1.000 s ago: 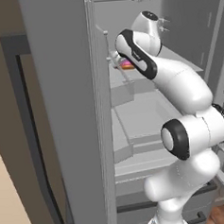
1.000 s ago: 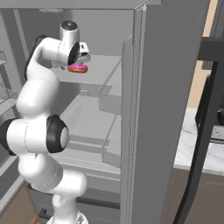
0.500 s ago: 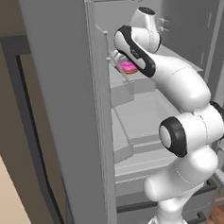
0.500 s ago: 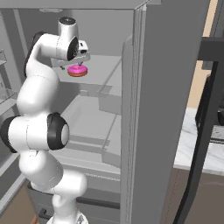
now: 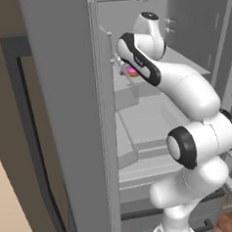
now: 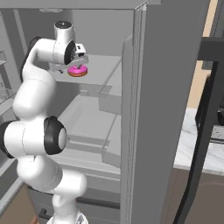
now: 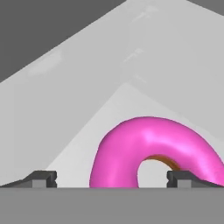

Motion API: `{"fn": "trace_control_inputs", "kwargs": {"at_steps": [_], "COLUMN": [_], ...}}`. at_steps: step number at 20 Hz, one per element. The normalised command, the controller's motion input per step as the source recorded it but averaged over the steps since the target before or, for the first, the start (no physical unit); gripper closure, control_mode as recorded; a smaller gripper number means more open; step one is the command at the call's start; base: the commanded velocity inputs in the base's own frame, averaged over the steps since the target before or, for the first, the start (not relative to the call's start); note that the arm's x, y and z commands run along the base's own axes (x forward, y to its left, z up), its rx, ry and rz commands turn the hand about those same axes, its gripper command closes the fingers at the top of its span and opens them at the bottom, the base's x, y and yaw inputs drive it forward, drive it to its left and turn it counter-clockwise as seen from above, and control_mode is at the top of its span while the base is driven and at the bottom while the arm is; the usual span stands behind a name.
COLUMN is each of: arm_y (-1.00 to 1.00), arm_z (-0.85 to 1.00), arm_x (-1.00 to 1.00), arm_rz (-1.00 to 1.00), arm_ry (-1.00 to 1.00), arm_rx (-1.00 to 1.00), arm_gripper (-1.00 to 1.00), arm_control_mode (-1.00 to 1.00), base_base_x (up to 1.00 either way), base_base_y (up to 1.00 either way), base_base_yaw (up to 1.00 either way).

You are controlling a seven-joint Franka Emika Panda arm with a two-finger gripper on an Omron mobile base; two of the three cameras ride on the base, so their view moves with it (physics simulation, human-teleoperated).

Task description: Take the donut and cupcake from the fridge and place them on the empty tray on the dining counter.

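Fingers (image 7: 40, 178) of our gripper (image 7: 111, 180) stand spread wide with nothing clamped between them; in the hand view the left tip sits clear of the donut (image 7: 151, 151) on bare shelf, while the right tip rises over the ring's hole, and whether it touches the icing we cannot tell. From the left base view we see the fridge (image 5: 69, 116) with its grey door swung open at the left and pale shelves inside. The donut lies on an upper shelf (image 6: 103, 65), right under the gripper. Further right, past the other door, a strip of marble counter (image 6: 194, 146) shows.
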Motion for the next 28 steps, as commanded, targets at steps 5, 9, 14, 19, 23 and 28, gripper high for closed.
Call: {"fn": "trace_control_inputs", "kwargs": {"at_steps": [5, 9, 14, 19, 23, 28], "arm_y": [0.0, 0.0, 0.0, -0.02, -0.41, -0.63], "arm_z": [-0.23, -0.28, -0.01, -0.02, -0.01, 0.05], "arm_x": [-0.01, 0.0, 0.01, -0.19, -0.84, -1.0], "arm_rz": [0.0, 0.0, 0.0, 0.0, 0.0, 0.0], "arm_ry": [0.03, 0.09, 0.0, -0.07, -0.15, -0.22], "arm_rx": [0.0, 0.0, 0.0, 0.0, 0.0, 0.0], "arm_gripper": [-1.0, -1.0, 1.0, 1.0, 1.0, 1.0], "arm_control_mode": [-1.0, -1.0, -1.0, -1.0, -1.0, -1.0], "base_base_x": [0.0, 0.0, 0.0, 0.0, 0.0, 0.0], "base_base_y": [0.0, 0.0, 0.0, 0.0, 0.0, 0.0], "base_base_yaw": [0.0, 0.0, 0.0, 0.0, 0.0, 0.0]}}
